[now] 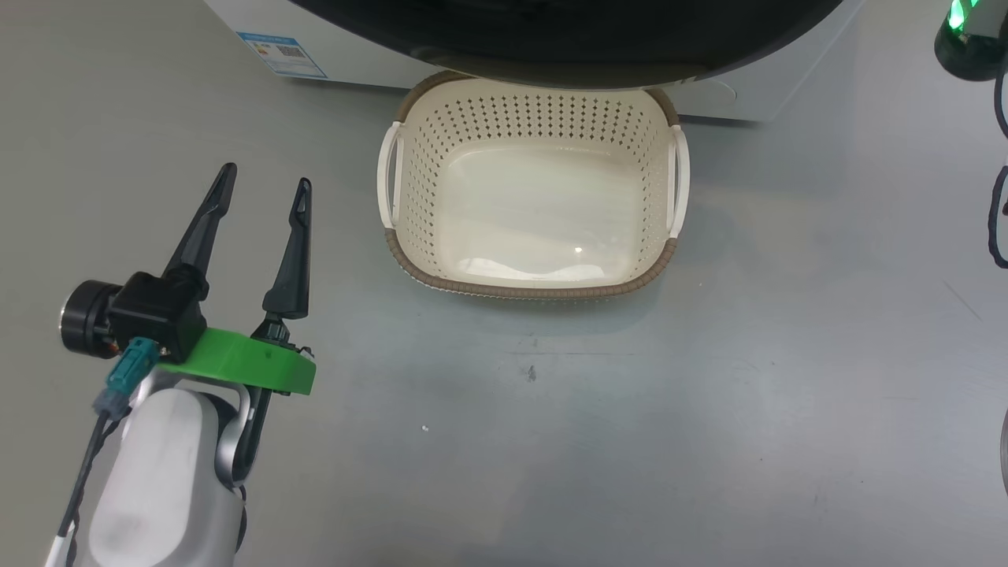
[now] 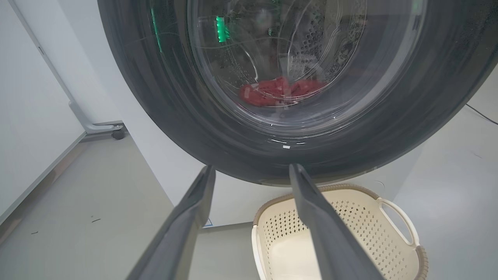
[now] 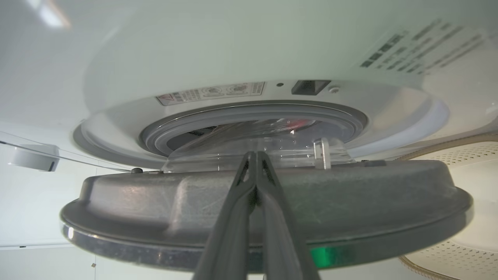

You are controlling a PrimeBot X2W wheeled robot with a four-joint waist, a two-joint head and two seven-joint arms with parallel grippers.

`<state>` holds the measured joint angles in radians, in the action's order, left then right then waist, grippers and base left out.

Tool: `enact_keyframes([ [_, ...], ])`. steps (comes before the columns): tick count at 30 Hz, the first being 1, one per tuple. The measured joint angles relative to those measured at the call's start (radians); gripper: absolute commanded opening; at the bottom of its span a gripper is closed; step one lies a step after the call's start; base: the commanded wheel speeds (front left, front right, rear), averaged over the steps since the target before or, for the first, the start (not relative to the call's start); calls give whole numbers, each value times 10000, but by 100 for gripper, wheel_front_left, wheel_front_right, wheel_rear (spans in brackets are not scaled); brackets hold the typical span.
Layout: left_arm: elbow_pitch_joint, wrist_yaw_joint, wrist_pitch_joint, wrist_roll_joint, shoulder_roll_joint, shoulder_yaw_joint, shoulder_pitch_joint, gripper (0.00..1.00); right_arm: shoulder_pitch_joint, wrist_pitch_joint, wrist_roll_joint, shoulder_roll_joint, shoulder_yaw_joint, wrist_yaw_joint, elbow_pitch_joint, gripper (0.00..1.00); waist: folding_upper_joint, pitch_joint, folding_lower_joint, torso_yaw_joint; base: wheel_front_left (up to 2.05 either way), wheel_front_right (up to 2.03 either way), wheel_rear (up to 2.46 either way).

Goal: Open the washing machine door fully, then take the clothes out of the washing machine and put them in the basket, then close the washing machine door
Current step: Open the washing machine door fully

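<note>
Machine (image 1: 346, 47) stands behind its door (image 2: 194, 116), which is ajar. Basket (image 1: 535, 290) sits just below the door; red clothes (image 2: 272, 93) lie behind the door's glass. Left gripper (image 1: 266, 177) gapes empty, below-left of the door; right gripper (image 3: 255, 155), pinched shut, points at its inner side.

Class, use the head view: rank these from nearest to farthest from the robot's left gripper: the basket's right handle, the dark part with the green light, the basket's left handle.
1. The basket's left handle, just right of the open left gripper.
2. The basket's right handle, farther right.
3. The dark part with the green light, at the upper right edge.
</note>
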<state>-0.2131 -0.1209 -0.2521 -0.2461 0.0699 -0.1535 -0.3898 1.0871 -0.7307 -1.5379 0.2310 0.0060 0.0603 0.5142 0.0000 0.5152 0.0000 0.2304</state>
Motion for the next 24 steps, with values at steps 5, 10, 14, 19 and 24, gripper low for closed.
enact_keyframes([
  [5, -10, 0, 0, 31, -8, 31, 3, 100, -286, -274, -198, -52, 19, -236, -81, 0, 0, -101, 0, -93, 0, 0, 0],
  [10, -40, -2, 0, 33, -13, 48, 4, 100, -582, -581, -199, -67, 102, -374, -276, 0, 0, -208, 0, -172, 0, 0, 0],
  [14, -67, -2, 0, 136, -17, 119, 15, 100, -1006, -825, -430, -192, 192, -627, -372, 0, 0, -358, 0, -258, 0, 0, 0],
  [19, -132, -2, 0, 205, -12, 109, 59, 100, -1393, -1078, -470, -401, 435, -769, -472, 0, 0, -547, 0, -378, 0, 0, 0],
  [24, -219, -48, 0, 267, -13, 56, 118, 100, -1753, -1275, -472, -479, 602, -917, -598, 0, 0, -759, 0, -475, 0, 0, 0],
])
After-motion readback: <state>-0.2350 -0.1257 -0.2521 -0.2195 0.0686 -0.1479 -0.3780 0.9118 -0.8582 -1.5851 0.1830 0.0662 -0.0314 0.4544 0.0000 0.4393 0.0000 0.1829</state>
